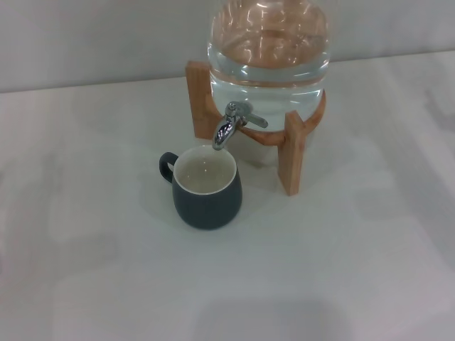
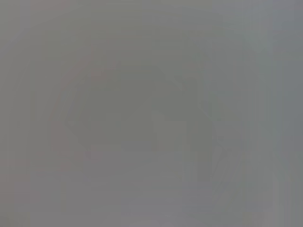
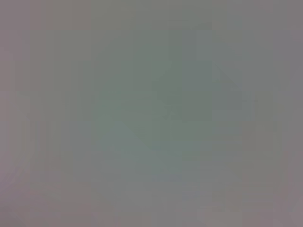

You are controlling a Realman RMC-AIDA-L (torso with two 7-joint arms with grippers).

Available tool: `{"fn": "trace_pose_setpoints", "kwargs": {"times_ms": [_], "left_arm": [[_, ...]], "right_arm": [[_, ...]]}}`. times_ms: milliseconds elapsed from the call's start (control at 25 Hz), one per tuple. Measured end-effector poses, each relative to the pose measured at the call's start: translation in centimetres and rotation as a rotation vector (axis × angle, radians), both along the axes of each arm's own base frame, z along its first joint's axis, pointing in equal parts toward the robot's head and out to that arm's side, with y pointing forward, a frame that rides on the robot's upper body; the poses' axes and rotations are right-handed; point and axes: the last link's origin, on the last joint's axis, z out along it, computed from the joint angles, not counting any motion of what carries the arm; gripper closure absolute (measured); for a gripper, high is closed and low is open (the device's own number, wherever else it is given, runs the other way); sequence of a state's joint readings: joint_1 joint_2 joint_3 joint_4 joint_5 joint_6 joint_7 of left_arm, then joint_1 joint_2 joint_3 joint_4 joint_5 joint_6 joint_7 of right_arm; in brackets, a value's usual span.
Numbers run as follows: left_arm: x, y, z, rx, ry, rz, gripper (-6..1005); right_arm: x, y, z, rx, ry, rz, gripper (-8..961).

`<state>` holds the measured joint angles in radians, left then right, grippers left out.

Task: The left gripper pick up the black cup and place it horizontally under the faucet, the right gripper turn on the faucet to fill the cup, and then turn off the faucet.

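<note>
The black cup (image 1: 206,186) stands upright on the white table, its cream inside facing up and its loop handle pointing left. Directly above the cup's far rim hangs the chrome faucet (image 1: 229,128), spout turned down, lever pointing right. No stream of water shows from the spout. The faucet is fitted to a clear glass jar (image 1: 269,50) holding water. Neither gripper appears in the head view. Both wrist views show only a flat grey blur with nothing recognisable.
The jar rests on a wooden stand (image 1: 291,149) with legs at the left and front right. The white table (image 1: 341,270) spreads out around the cup, with a grey wall behind the jar.
</note>
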<state>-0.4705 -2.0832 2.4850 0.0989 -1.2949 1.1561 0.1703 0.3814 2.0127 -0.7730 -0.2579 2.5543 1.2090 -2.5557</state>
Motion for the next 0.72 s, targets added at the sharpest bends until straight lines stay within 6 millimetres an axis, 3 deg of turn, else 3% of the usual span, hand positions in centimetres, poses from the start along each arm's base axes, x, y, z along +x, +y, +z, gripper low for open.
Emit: {"fn": "trace_pose_setpoints", "kwargs": {"times_ms": [720], "left_arm": [[-2.1, -1.4, 0.2, -0.003, -0.021, 0.081, 113]], "right_arm": [[0.9, -1.2, -1.1, -0.009, 0.042, -0.031, 128]]}}
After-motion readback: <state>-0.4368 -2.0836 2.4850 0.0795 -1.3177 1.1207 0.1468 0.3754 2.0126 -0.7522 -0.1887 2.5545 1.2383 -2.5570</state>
